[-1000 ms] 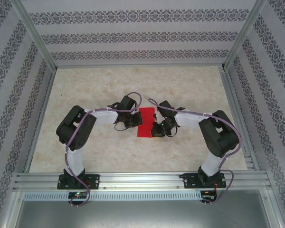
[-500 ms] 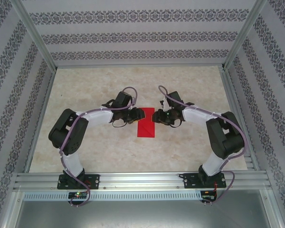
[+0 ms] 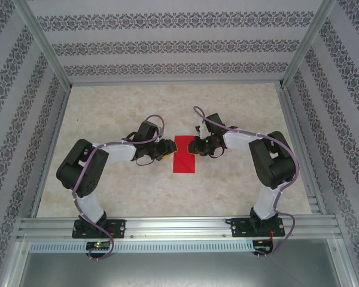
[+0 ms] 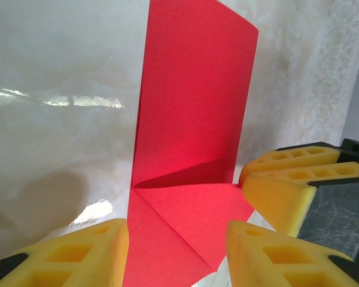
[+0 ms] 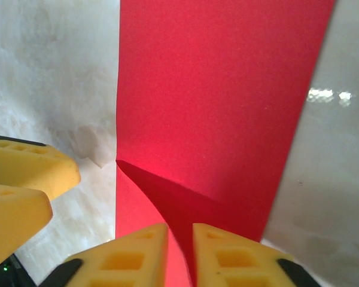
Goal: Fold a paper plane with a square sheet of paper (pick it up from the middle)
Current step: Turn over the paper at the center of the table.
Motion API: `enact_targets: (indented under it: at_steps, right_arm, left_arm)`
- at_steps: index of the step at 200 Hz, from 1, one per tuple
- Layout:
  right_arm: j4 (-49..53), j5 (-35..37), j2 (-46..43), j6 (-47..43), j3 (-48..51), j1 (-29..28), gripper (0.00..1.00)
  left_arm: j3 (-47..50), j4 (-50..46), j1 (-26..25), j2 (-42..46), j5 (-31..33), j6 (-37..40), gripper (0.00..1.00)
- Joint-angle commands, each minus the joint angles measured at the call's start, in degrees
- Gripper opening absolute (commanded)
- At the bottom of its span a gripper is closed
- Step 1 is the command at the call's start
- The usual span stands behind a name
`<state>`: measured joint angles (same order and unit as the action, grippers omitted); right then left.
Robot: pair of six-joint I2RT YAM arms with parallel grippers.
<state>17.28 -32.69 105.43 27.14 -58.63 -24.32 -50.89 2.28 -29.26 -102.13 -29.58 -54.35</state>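
Right gripper (image 5: 179, 232) now at paper's (image 5: 215, 89) right edge, near its middle, near-closed, hold unclear; left gripper (image 4: 176, 227) half-open.

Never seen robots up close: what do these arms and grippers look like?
The left arm and right arm have black joints, white links and a purple cable each. The left gripper and right gripper have chunky yellow fingers with moulded hollows, on black mounts.
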Motion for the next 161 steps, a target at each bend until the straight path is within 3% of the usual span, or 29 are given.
enact_targets:
  at_steps: [1,38,93,161]
  right_arm:
    - [-1.26,-0.21,0.75,-0.11,-0.66,0.62,0.12]
    - [-2.87,0.69,-0.13,1.06,0.94,1.77,0.06]
    - [-3.28,0.37,-0.50,1.42,1.55,2.27,0.06]
    - [-3.45,0.17,-0.72,1.86,1.75,2.41,0.08]
  left_arm:
    - [0.42,5.64,0.15,-1.13,-2.97,-1.90,0.48]
    - [-0.23,6.25,-0.36,-2.21,-4.55,-1.77,0.47]
    - [-1.93,8.14,-1.57,-4.92,-6.63,-1.88,0.45]
    - [-4.04,9.23,-2.08,-7.82,-7.16,-2.38,0.32]
